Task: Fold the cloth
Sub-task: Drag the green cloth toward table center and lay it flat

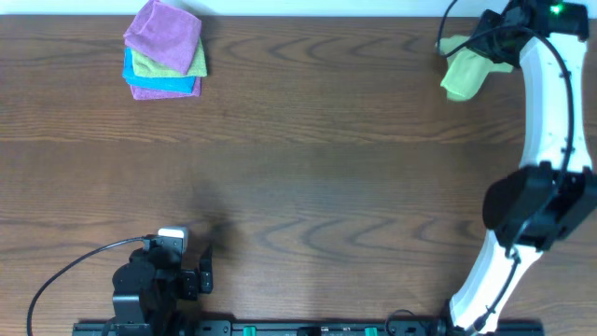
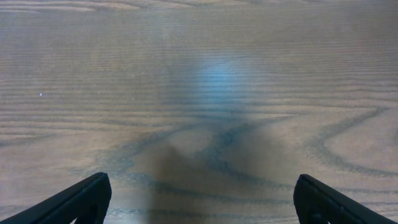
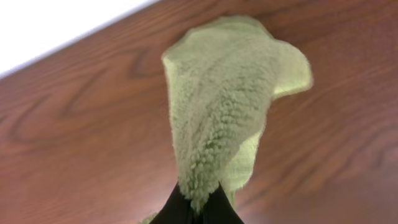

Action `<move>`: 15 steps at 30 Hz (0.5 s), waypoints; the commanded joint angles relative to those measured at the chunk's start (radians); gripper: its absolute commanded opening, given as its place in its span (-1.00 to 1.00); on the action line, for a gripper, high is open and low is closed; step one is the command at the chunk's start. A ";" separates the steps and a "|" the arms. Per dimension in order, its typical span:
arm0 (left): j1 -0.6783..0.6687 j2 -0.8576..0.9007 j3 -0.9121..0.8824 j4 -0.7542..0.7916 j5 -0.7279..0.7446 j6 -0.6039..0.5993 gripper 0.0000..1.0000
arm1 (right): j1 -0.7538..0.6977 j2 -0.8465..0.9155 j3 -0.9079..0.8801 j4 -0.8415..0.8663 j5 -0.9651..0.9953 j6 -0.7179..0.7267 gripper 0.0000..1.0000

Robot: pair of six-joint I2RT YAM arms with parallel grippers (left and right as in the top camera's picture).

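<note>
Overhead view, far left corner: a stack of cloths (image 1: 165, 58) is sitting on the wooden table (image 1: 326, 159). A purple cloth (image 1: 164, 30) is lying skewed on top. A yellow-green layer and a blue cloth (image 1: 160, 85) are showing beneath it, and a further purple edge is showing at the bottom.

Near edge, left: the left gripper (image 1: 207, 271) is resting low over bare wood, well apart from the stack. The left wrist view is showing its two dark fingers (image 2: 78, 200) standing wide apart at the bottom corners of the frame. Only wood grain and a soft shadow are lying between them, so the gripper is empty.

Far edge, right: the cloth (image 1: 463, 75) is hanging bunched into a narrow shape near the far right corner of the table, well apart from the stack. The right gripper (image 1: 483, 45) is pinching it at one end, its jaws closed tight on the fabric. The right wrist view is confirming this. The dark fingertips (image 3: 166, 216) are meeting at the bottom of the frame, and the fleecy fabric is trailing away from them toward the table edge. Whether the free end of the cloth is touching the wood cannot be determined. The white right arm (image 1: 550, 112) is curving from the near edge to that far corner.
</note>
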 commanded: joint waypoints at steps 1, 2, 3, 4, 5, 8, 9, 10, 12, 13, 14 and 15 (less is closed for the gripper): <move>-0.006 -0.006 -0.007 -0.021 -0.014 0.025 0.90 | 0.036 -0.052 0.014 -0.075 0.000 -0.003 -0.97; -0.006 -0.006 -0.007 -0.021 -0.014 0.025 0.91 | 0.047 -0.067 0.014 -0.109 0.000 -0.003 -0.97; -0.006 -0.006 -0.007 -0.021 -0.014 0.025 0.90 | 0.059 -0.083 0.014 -0.149 0.000 -0.003 -0.97; -0.006 -0.006 -0.007 -0.021 -0.014 0.025 0.90 | 0.069 -0.095 0.014 -0.179 0.000 -0.003 -0.98; -0.006 -0.006 -0.007 -0.021 -0.014 0.025 0.90 | 0.079 -0.108 0.014 -0.211 0.000 -0.004 -0.98; -0.006 -0.006 -0.007 -0.021 -0.014 0.025 0.90 | 0.116 -0.151 0.014 -0.304 0.000 -0.031 -0.98; -0.006 -0.006 -0.007 -0.021 -0.014 0.025 0.90 | 0.130 -0.169 0.013 -0.328 -0.004 -0.034 -0.97; -0.006 -0.006 -0.007 -0.021 -0.014 0.025 0.91 | 0.142 -0.188 0.012 -0.346 -0.015 -0.034 -0.97; -0.006 -0.006 -0.007 -0.021 -0.014 0.025 0.90 | 0.175 -0.239 0.012 -0.383 -0.039 -0.056 -0.97; -0.006 -0.006 -0.007 -0.021 -0.014 0.025 0.90 | 0.190 -0.259 0.011 -0.399 -0.041 -0.057 -0.97; -0.006 -0.006 -0.007 -0.021 -0.014 0.025 0.90 | 0.205 -0.275 0.011 -0.415 -0.045 -0.065 -0.97; -0.006 -0.006 -0.007 -0.021 -0.014 0.025 0.90 | 0.224 -0.292 0.011 -0.434 -0.055 -0.079 -0.97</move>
